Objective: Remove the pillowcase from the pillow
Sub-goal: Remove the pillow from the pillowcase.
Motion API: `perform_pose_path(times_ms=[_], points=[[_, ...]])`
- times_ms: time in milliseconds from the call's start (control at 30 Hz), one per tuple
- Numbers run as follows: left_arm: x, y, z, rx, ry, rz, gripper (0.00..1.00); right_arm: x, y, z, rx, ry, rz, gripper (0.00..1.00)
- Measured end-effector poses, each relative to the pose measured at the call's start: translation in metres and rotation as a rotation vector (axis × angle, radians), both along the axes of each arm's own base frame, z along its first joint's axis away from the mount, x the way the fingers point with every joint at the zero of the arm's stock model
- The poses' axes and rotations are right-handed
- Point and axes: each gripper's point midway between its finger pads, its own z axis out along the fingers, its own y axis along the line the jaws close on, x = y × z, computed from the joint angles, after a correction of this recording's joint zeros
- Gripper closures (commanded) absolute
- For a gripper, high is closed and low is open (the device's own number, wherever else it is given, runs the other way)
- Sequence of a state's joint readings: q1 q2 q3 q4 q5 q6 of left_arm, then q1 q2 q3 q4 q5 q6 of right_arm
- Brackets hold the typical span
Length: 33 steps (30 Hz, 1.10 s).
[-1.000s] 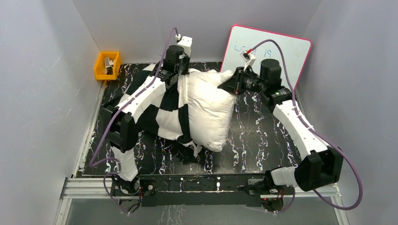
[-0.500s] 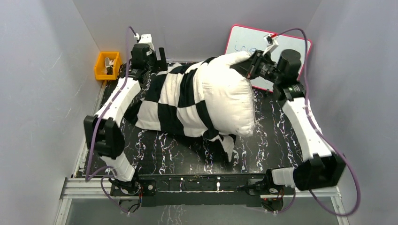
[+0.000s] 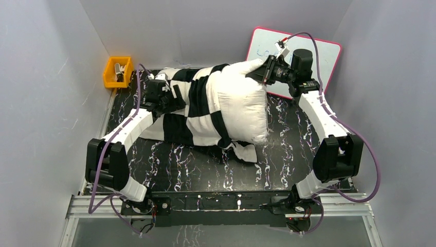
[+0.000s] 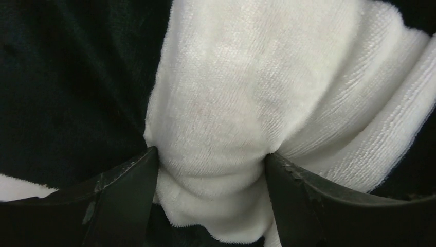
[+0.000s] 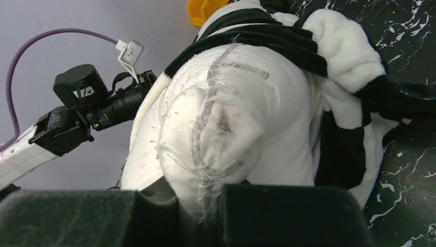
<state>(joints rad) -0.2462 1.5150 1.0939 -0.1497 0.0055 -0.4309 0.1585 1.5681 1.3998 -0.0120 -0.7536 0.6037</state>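
Nearest the arm bases, the black marbled counter (image 3: 195,164) lies bare. A loose flap of the pillowcase (image 3: 200,110) trails onto it just in front of the bundle. Behind that flap the pillow (image 3: 241,103) lies across the middle of the counter. Its right part is bare and white. Its left part is inside the black-and-white checked cover, which is bunched in folds around it.

At the left end of the bundle the left claw (image 4: 211,164) has its fingers (image 4: 123,195) standing well apart. A thick fold of the pillowcase's white pile fills the gap and presses against both inner faces, but the cloth is not yet pinched between them.

Farther back and to the right, the right claw (image 5: 200,206) is closed almost completely on the far right corner of the pillow. Frayed white seam cloth is squeezed between its two dark fingers, and that corner is held high above the counter.

At the back, an orange bin (image 3: 117,72) sits in the far left corner. A pink-edged whiteboard (image 3: 319,51) leans against the rear wall behind the right arm.
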Motion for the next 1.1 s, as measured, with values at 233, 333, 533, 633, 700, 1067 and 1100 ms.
perform_pose_path(times_ms=[233, 333, 533, 633, 700, 1067, 1100], points=[[0.015, -0.007, -0.009, -0.050, 0.026, 0.038, 1.00, -0.001, -0.001, 0.004, 0.017, 0.003, 0.011, 1.00], [0.021, -0.007, -0.016, -0.055, 0.044, 0.056, 1.00, -0.001, -0.007, 0.005, 0.034, 0.019, 0.007, 1.00], [0.023, 0.009, 0.001, -0.155, 0.043, 0.093, 1.00, 0.001, -0.037, 0.012, 0.098, 0.044, -0.047, 1.00], [0.024, 0.040, 0.022, -0.307, 0.041, 0.118, 1.00, -0.003, -0.063, 0.012, 0.166, 0.080, -0.094, 1.00], [0.025, 0.070, 0.028, -0.337, 0.031, 0.174, 1.00, -0.004, -0.079, 0.015, 0.221, 0.104, -0.111, 1.00], [-0.006, 0.122, 0.015, -0.328, 0.081, 0.307, 0.40, -0.018, -0.092, 0.050, 0.316, 0.038, -0.022, 1.00], [-0.007, 0.124, 0.013, -0.321, 0.082, 0.312, 0.34, -0.018, -0.094, 0.051, 0.319, 0.033, -0.023, 1.00]])
